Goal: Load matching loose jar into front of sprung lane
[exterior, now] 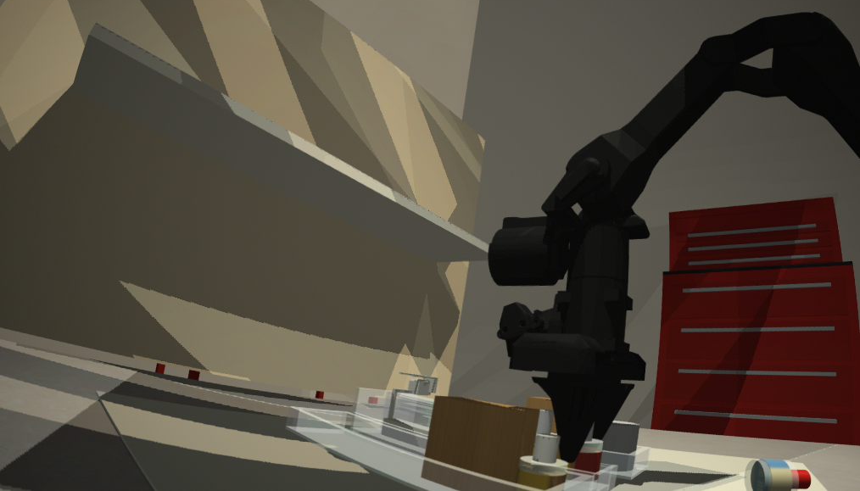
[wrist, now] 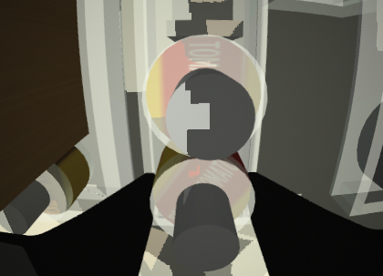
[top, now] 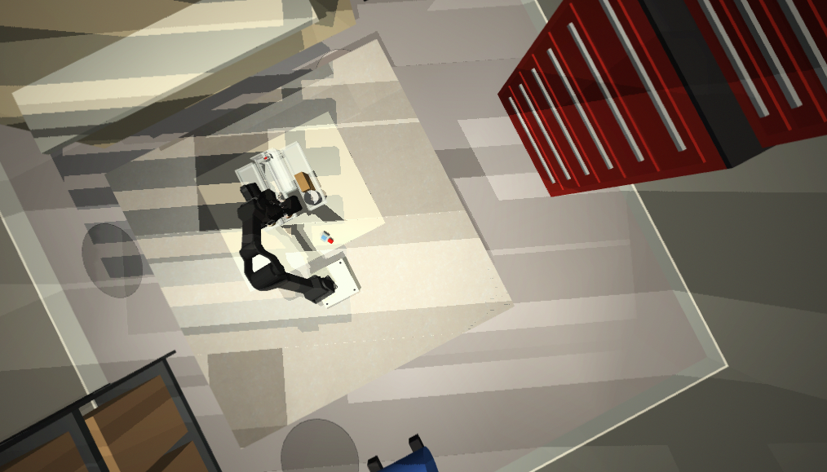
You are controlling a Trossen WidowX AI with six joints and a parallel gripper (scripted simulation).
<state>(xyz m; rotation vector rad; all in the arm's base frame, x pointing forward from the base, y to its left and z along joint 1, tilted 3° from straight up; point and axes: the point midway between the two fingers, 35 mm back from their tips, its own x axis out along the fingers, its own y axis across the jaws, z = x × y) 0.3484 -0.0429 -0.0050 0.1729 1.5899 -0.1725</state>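
Where fingers (exterior: 580,454) grip: jar (exterior: 588,455) beside wooden box (exterior: 482,437)

black arm (exterior: 640,143) bent over, gripper (exterior: 580,444) pointing down, clamped on jar (wrist: 202,208)

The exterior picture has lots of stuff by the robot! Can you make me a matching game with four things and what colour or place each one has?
Things:
1. drawer cabinet
2. wooden block
3. loose tube
4. red jar

Descriptions:
A. brown, standing left of the jars
B. between the gripper fingers
C. dark red, by the far wall
D. lying on its side, far right

Pairs: 1-C, 2-A, 3-D, 4-B
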